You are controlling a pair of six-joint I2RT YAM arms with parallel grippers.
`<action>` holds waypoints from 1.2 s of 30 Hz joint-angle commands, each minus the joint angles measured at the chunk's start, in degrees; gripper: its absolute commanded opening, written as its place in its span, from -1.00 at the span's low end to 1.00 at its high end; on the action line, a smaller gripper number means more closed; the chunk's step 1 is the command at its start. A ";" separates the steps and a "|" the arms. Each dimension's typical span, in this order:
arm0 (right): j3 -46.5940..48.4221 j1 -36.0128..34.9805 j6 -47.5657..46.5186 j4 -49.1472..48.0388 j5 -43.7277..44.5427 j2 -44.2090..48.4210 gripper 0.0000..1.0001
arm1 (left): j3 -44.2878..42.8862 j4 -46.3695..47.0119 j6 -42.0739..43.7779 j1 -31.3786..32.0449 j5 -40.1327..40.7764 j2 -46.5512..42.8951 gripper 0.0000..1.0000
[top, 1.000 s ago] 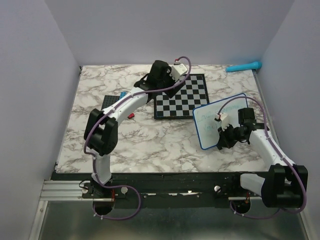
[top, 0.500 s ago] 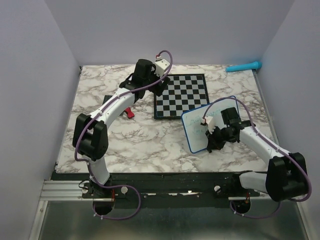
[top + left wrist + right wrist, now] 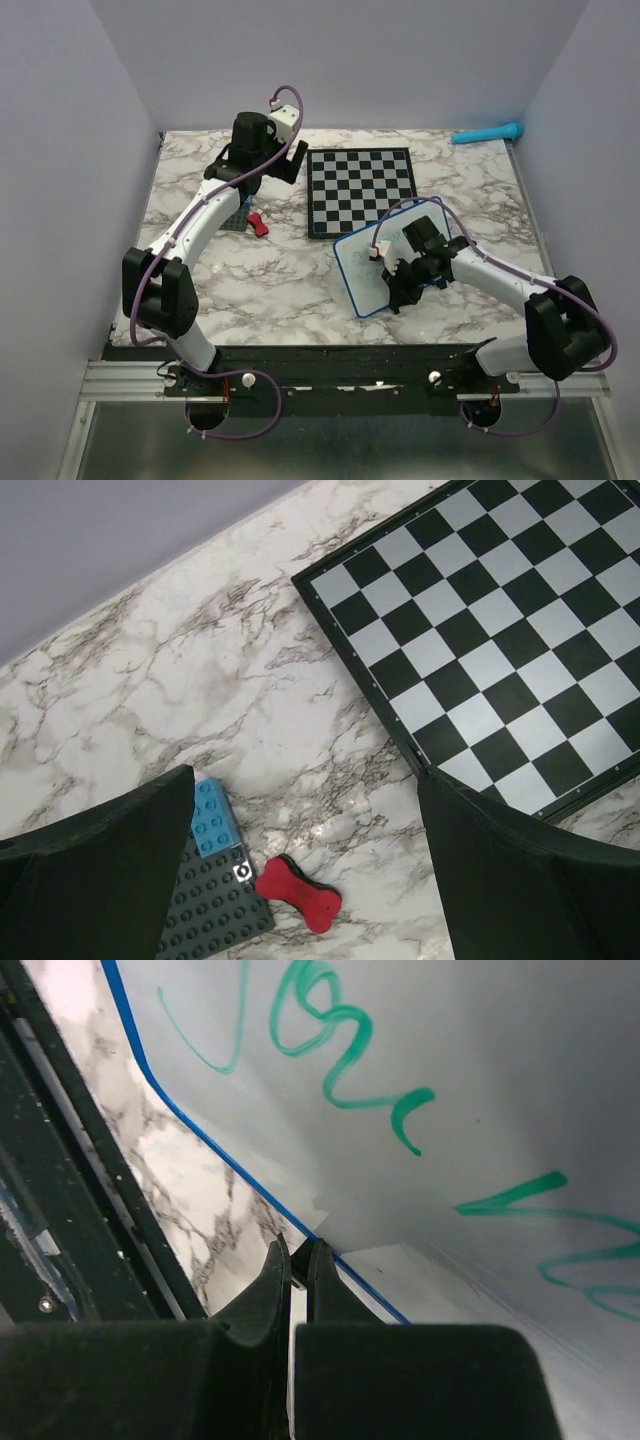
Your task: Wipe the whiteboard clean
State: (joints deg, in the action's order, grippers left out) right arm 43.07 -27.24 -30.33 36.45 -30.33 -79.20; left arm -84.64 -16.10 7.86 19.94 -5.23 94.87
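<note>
The right gripper (image 3: pixel 298 1256) pinched the whiteboard (image 3: pixel 480 1080) by its blue rim, apparently holding the teal-written face tilted ahead of the fingertips for wiping. The left gripper (image 3: pixel 305 778) hung spread wide and empty.

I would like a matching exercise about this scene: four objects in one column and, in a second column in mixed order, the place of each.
Objects:
1. whiteboard
2. chessboard
3. red bone-shaped piece
4. turquoise stick

Places:
A. far right corner
B. beside the grey studded plate
C. rim pinched by the right end effector
D. flat, beyond the whiteboard

Pairs: 1-C, 2-D, 3-B, 4-A.
</note>
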 commanded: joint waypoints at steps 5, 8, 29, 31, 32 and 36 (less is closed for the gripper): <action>4.48 -7.37 3.08 -2.43 -5.18 -3.06 -0.99 | 5.27 -2.09 -1.53 -4.11 -3.20 -5.74 0.97; 7.64 -11.86 -0.16 -0.59 -4.04 -7.10 -0.99 | 4.75 -5.07 -1.09 -6.05 -5.30 -5.66 0.97; 18.19 -17.67 -20.57 0.82 1.51 -18.63 -0.99 | 10.90 -13.43 2.34 -15.37 -10.15 -12.25 0.97; 17.49 -17.76 -18.82 0.82 0.62 -17.75 -0.99 | 12.12 -13.78 2.34 -15.81 -10.15 -12.69 0.97; 17.14 -17.76 -18.20 0.82 0.36 -17.66 -0.99 | 12.57 -14.05 2.16 -15.81 -10.06 -12.95 0.97; 16.61 -17.76 -16.61 3.10 -0.17 -16.17 -0.83 | 15.11 -14.05 0.41 -15.90 -9.80 -13.75 0.97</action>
State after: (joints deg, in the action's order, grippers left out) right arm 61.25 -44.66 -46.68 38.22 -30.85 -97.51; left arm -71.77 -28.84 9.19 4.45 -13.78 83.13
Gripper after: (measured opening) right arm 0.053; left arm 0.985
